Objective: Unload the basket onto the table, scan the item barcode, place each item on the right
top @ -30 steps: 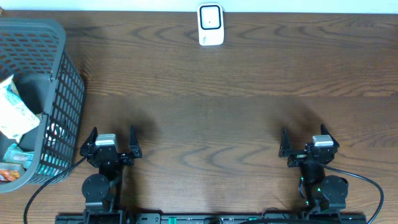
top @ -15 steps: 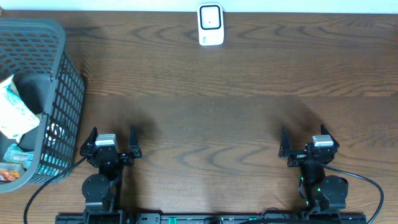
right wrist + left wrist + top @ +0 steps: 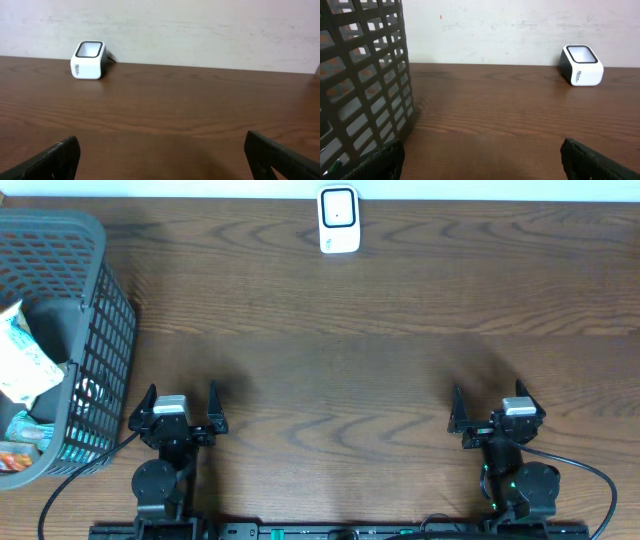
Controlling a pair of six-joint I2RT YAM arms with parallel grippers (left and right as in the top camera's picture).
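1. Held well above the near edge of the tabletop (image 3: 350, 350), the left hand (image 3: 181, 398) and the right hand (image 3: 488, 405) are both gaping wide, w/ nothing between the fingers.
2. The robot is prob. facing the very first step, as no item is out on the wood yet. The goods are lying in the dark mesh basket (image 3: 112, 340) along the left side, w/ its near corner just beside the left hand.
3. A white packet (image 3: 20, 365) is showing on top, w/ a teal pack (image 3: 22, 428) and an orange pack (image 3: 12, 460) lower down. Which one is meant isn't clear, and no barcode is showing.
4. The scanner (image 3: 339, 220), white w/ a dark window tilting upward, is standing at the far edge about mid-tabletop, well apart from both hands.
5. To do the pick well, the left hand, being nearer, should be coming over the basket rim from above, not pressing at the mesh wall. It should be taking the top pack by one edge, so the printed faces aren't getting covered.
6. For the scan itself, the pack should be travelling to the scanner w/ its code side turning toward the window. It should be hovering close and flat, not touching.
7. A soft pack is likely bending in the grip. The right hand could be helping to flatten or flip it if the code is ending up on the wrong side.
8. The main risk is the fingers snagging the rim and dragging the basket along.
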